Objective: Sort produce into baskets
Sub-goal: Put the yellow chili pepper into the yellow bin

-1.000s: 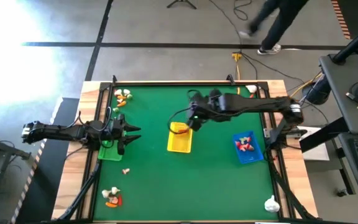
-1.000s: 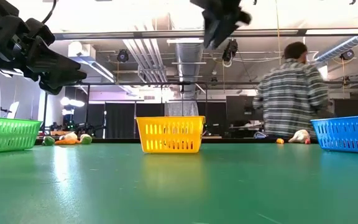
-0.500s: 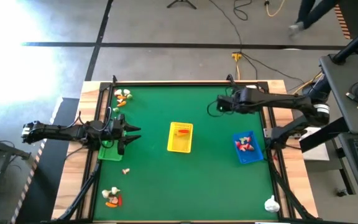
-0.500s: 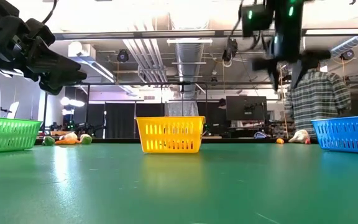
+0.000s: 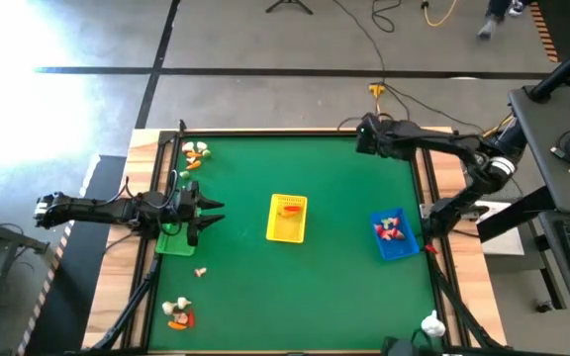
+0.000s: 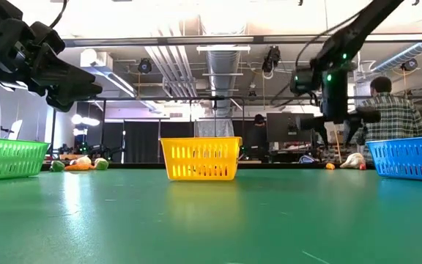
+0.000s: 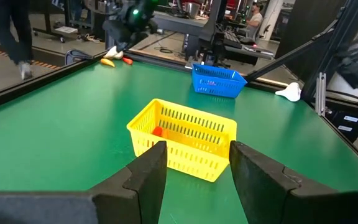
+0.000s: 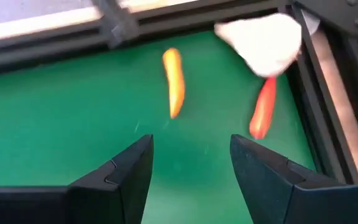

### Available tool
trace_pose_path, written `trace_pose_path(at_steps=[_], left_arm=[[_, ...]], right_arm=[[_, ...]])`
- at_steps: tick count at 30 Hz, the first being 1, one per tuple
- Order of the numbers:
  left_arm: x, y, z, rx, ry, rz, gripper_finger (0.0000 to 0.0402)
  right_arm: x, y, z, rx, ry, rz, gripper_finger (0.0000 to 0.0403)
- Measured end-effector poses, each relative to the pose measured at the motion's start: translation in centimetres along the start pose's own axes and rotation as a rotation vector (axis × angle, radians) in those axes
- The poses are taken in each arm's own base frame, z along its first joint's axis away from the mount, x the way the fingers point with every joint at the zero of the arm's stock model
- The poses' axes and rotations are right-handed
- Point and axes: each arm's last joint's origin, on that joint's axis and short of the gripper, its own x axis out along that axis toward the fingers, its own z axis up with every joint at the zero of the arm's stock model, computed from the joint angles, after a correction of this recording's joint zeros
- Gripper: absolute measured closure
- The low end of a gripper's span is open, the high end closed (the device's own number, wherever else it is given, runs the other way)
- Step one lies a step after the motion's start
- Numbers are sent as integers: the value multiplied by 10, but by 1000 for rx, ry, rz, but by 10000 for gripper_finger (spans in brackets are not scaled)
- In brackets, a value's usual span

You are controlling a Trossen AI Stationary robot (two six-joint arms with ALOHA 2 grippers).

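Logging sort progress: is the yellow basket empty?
No. The yellow basket holds an orange-red piece, visible from above and through its wall in the left wrist view.

Green table [image 5: 334, 267]. Green basket [image 6: 9, 158], yellow basket [image 5: 286, 219], blue basket [image 5: 391, 235], all perforated. Orange piece [image 8: 174, 83], red-orange piece [image 8: 263, 107], white piece [image 8: 263, 38] seen.

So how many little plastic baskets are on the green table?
3: green perforated plastic basket under the left gripper, yellow one mid-table, blue one on the right side.
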Motion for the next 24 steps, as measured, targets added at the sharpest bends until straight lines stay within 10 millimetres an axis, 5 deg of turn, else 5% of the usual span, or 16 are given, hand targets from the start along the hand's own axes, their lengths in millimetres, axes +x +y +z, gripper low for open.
trace_pose_path(at_steps=[14,24], left_arm=[[0,0,0,0,0,0,243],[0,0,0,0,0,0,243]], right_arm=[[73,-1,49,-45,157,70,206],[77,0,52,-172,147,97,336]])
